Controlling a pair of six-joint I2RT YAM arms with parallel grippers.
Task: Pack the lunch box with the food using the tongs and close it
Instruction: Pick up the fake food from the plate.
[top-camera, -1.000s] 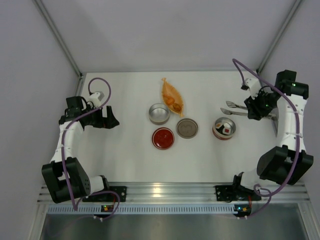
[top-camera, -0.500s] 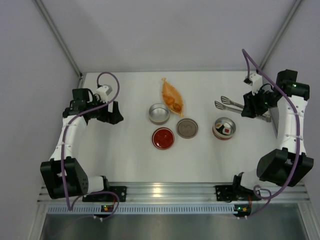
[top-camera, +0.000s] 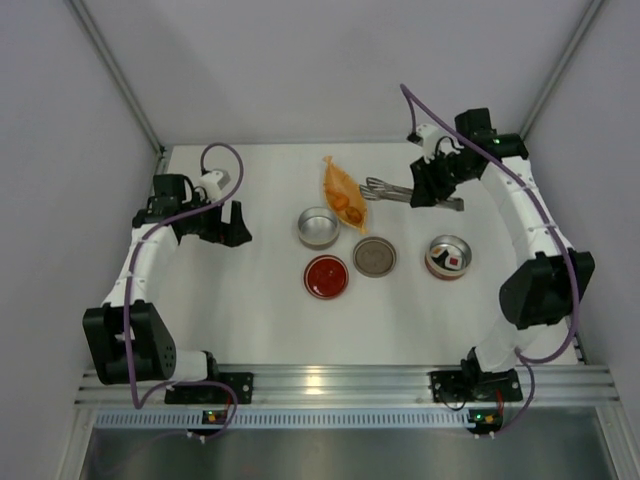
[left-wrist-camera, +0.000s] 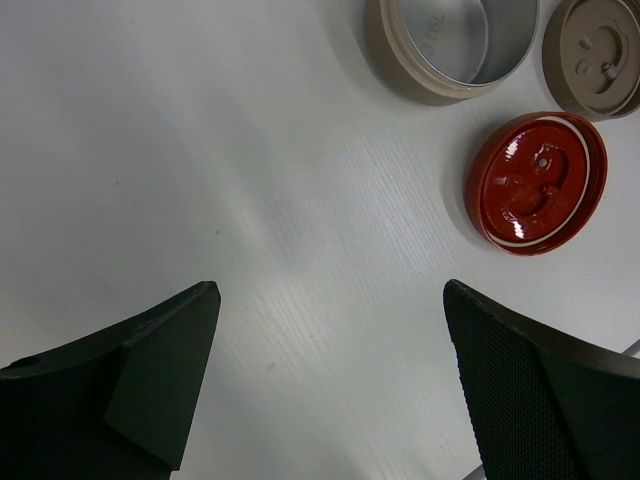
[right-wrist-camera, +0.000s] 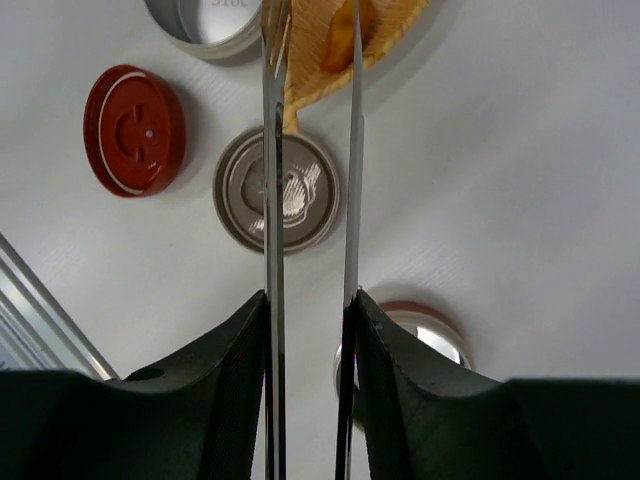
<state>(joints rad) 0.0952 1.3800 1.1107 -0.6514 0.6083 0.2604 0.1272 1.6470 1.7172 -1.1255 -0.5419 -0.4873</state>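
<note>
- The right hand is clamping the tongs near their joined end, with the tips pointing at the orange leaf-shaped dish.
- Its wrist view is adding what the overhead view cannot. The two thin arms are running side by side with a narrow gap, and they are crossing the dish beside an orange-brown lump.
- Only the overhead view is showing the cubed food sitting in a round bowl at the right. The wrist view is catching just part of that bowl's rim.
- The left hand is hovering with its fingers wide apart, gripping nothing.
- Its wrist view is showing bare counter between the fingers. The red lid, the grey lid and the empty steel tin are lying ahead of them.
- Open counter is stretching along the left side and the near edge, while the dish is lying close to the back wall.
</note>
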